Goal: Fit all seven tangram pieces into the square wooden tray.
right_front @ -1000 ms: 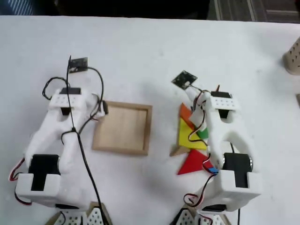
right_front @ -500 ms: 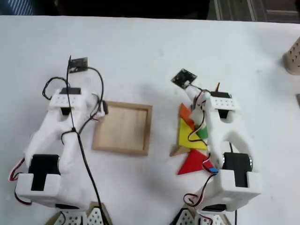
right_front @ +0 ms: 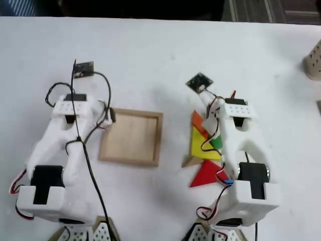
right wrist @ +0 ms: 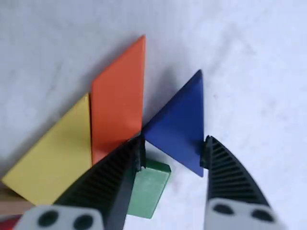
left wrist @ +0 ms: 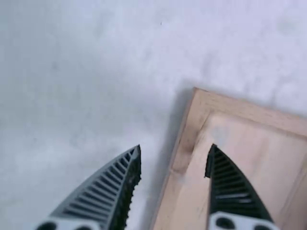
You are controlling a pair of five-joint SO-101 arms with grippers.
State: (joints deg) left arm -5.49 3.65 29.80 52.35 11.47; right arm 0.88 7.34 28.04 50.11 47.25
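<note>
The square wooden tray (right_front: 131,136) lies between the arms with nothing in it. My left gripper (left wrist: 173,153) is open, one finger outside and one inside the tray's rim at its far-left corner. In the high view the left gripper (right_front: 111,116) sits at the tray's left edge. My right gripper (right wrist: 171,143) is open, its fingers on either side of a blue triangle (right wrist: 180,124). Beside the blue one lie an orange parallelogram (right wrist: 117,103), a yellow triangle (right wrist: 57,158) and a green piece (right wrist: 151,184). A red triangle (right_front: 205,174) and a plain wooden piece (right_front: 189,161) lie nearer the right arm's base.
The pieces cluster under the right arm (right_front: 235,145), just right of the tray. A pale perforated object (right_front: 313,61) stands at the table's right edge. Bare white tabletop (right_front: 150,55) stretches behind both arms.
The right arm's wrist has shifted slightly toward the back of the table. The left arm, the tray and the pieces have stayed where they were.
</note>
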